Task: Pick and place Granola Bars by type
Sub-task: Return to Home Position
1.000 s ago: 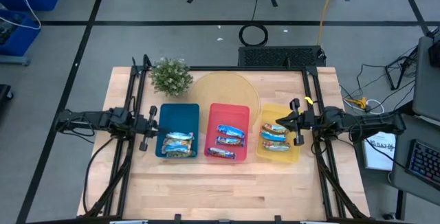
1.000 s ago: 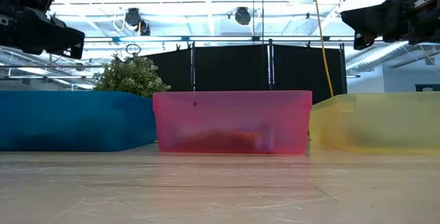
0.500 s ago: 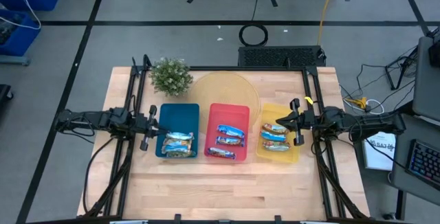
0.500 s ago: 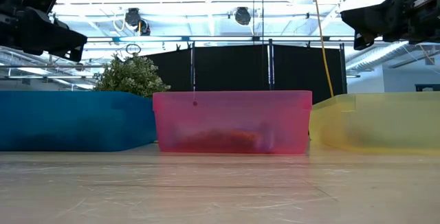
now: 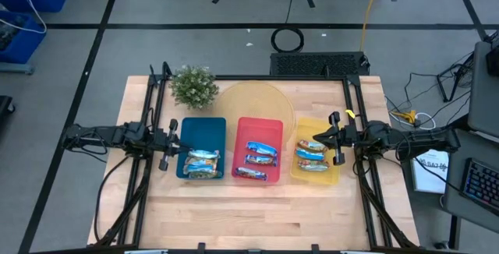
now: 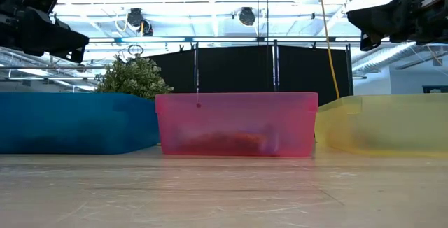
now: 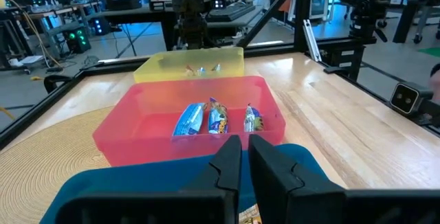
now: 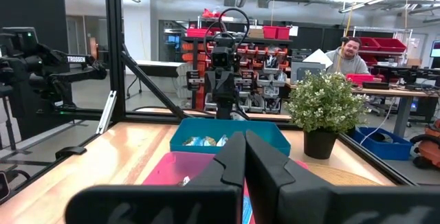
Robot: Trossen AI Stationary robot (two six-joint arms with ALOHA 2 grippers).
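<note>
Every bar seems sorted, so I judge that the return to rest is done too. Each arm is drawn back level and high, away from the red tray (image 5: pixel 259 123), so that no finger catches a thin wall.

The left gripper (image 7: pixel 242 145) hangs on the blue-tray side of the red tray. Its fingers are almost together, with only a thin slit, and they hold nothing. The right gripper (image 8: pixel 245 141) hangs on the opposite side, above the outer edge of the yellow tray (image 5: pixel 312 126), also closed and empty.

The granola bars (image 5: pixel 258 160) lie flat, three in the red tray. Another group is in the blue tray (image 5: pixel 203 128) just beside it, and another in the yellow tray on the other side.

The wrappers are shiny foil, oblong and probably slippery. The trays are rectangular plastic with rounded corners; the red and yellow ones let light through. Behind the red tray lies a round woven mat (image 5: pixel 253 98), partly under it. The small leafy plant (image 5: pixel 193 86) stands behind the blue tray. The table (image 5: pixel 249 207) is pale wood with fine scratches.
</note>
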